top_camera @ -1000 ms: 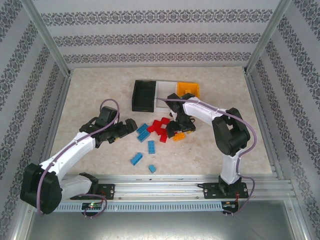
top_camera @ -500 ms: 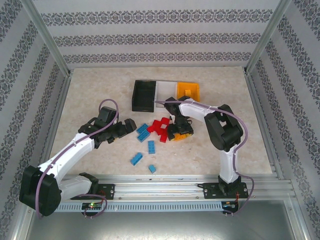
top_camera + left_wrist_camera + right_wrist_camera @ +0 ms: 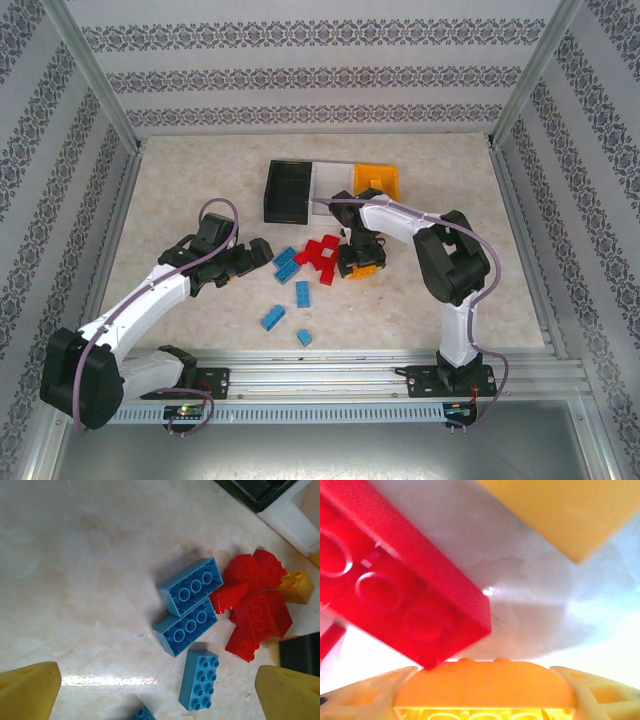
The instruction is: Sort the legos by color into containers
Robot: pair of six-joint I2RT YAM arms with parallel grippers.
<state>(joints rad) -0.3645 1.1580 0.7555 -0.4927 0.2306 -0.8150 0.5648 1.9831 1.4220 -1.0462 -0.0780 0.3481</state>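
1. One orange-yellow brick [image 3: 485,685] low between fingers [image 3: 365,697] of right gripper [image 3: 362,266]; pinched from both sides, no gap visible in right wrist view.
2. Same brick down at table [image 3: 200,180] level, mid-table, just right of red pile, nearer than bins.
3. Several red bricks [image 3: 320,254] heaped together and touching; one large red brick [image 3: 405,585] tilted, corner right against held brick in right wrist view.
4. Five blue bricks [image 3: 302,293] loose on table, left of and nearer than red pile. Two side by side and touching [image 3: 191,586], right beside red pile; third [image 3: 199,679] just below that pair; other two nearer arm bases, apart from each other.
5. Second, smaller orange-yellow piece [image 3: 295,586] at edge of red pile on bin side, touching red.
6. Three containers in a row at far middle of table, sides touching: black bin [image 3: 288,212] left, white bin [image 3: 335,167] middle, orange-yellow bin [image 3: 392,180] right. Contents too small to tell.
7. Right arm reaching in over white bin's near edge, wrist pointed down at brick.
8. Left gripper [image 3: 262,250] raised above table, just left of blue pair, aimed toward pile. Yellow fingertips [image 3: 30,690] spread wide at both lower corners of left wrist view, gripping nothing; table and blue bricks showing between.
9. Blurred orange-yellow shape [image 3: 570,515] at top right of right wrist view; cannot tell whether brick or bin.
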